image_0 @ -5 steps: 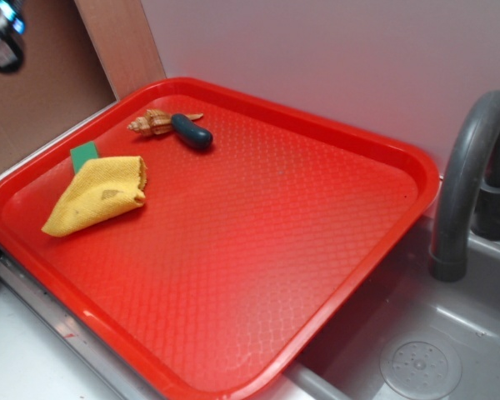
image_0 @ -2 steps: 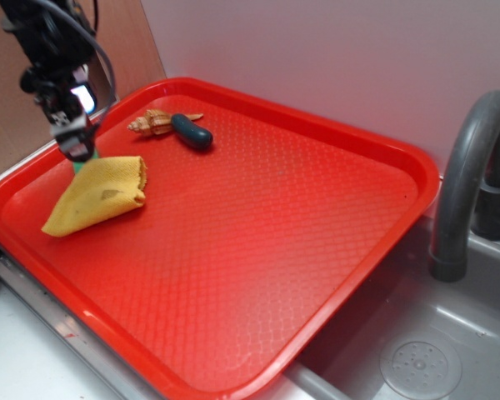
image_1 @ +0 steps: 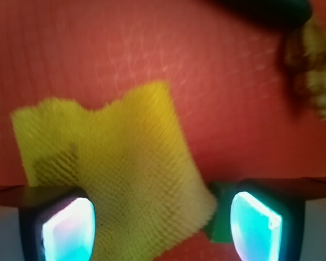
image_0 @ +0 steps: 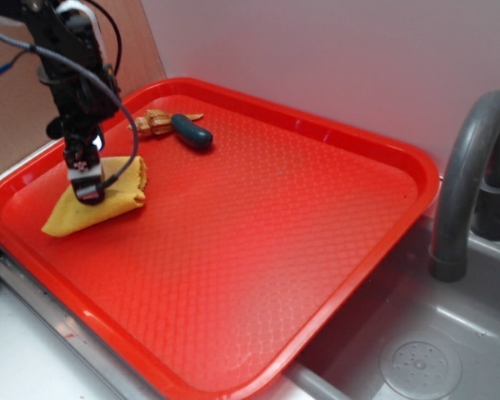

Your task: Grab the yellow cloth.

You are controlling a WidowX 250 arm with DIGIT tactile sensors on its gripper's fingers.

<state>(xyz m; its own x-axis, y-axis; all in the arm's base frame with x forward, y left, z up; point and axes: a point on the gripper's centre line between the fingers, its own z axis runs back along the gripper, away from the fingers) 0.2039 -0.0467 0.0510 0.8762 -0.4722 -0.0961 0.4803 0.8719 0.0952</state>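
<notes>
One gripper, jaws wide, newly dropped from tray's 10 o'clock corner onto yellow cloth; cloth now between fingers. Closing likely next.

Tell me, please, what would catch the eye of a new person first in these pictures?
First, the big red tray beside the grey sink with its curved faucet. On the tray's left side lies the yellow cloth, and the black tool hangs right over it; the wrist view shows the open fingers on either side of the cloth. Near the tray's far edge rest a spiky brown seashell and a dark, smooth oblong object.
</notes>
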